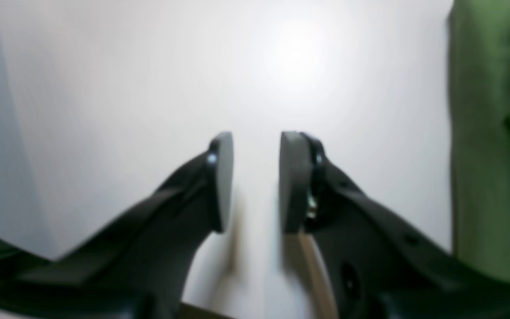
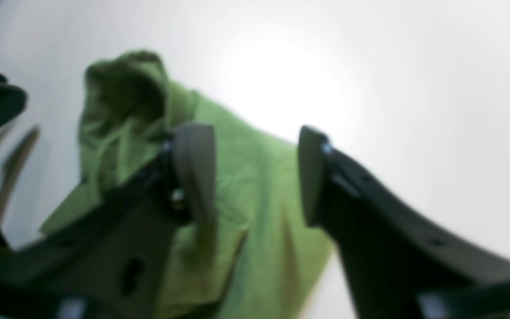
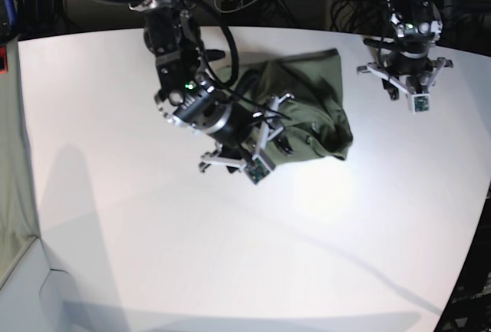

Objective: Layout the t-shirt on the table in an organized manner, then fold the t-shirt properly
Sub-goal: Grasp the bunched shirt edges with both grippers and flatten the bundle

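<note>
White tabletop (image 3: 153, 255) lies bare in the near half. Further back, right of centre, the green t-shirt (image 3: 311, 110) sits bunched in a heap, not yet spread. The right gripper (image 3: 257, 144) hovers at its near-left edge, fingers (image 2: 195, 173) parted and empty, seemingly ready to pinch cloth. Far right, the left gripper (image 3: 410, 87) hangs beside the shirt, fingers slightly parted, holding nothing.

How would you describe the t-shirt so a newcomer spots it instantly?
Start from the white table, which fills the base view. At its far middle, between the two arms, lies the t-shirt, a crumpled olive-green heap. It is the only coloured, soft thing on the white surface.
</note>
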Controlling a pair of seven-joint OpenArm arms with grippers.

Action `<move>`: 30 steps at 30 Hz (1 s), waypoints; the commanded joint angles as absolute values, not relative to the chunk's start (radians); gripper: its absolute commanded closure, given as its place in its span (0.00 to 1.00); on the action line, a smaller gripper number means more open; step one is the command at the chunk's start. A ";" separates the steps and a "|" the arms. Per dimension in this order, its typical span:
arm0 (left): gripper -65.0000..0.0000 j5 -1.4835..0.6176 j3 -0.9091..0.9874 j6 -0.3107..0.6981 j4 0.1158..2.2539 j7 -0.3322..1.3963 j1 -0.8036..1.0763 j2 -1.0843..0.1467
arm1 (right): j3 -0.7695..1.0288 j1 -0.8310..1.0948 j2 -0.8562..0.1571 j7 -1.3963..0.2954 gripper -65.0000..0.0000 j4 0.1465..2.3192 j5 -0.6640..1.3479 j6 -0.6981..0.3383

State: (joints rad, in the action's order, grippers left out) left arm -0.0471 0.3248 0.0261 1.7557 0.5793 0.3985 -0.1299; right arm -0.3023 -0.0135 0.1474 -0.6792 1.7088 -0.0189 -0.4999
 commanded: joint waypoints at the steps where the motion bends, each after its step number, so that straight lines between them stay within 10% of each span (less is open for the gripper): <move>1: 0.73 -0.042 0.331 0.021 1.774 0.555 0.390 -0.140 | -0.305 -0.021 0.145 -0.653 0.72 1.728 -0.002 -0.501; 9: 0.73 -0.042 0.392 0.021 1.776 0.555 0.389 -0.140 | -0.303 0.012 0.099 -0.651 1.00 1.719 -0.002 -0.498; 30: 0.73 -0.042 0.446 0.022 1.774 0.555 0.389 -0.139 | -0.499 0.099 0.061 -0.659 1.00 1.701 -0.002 -0.515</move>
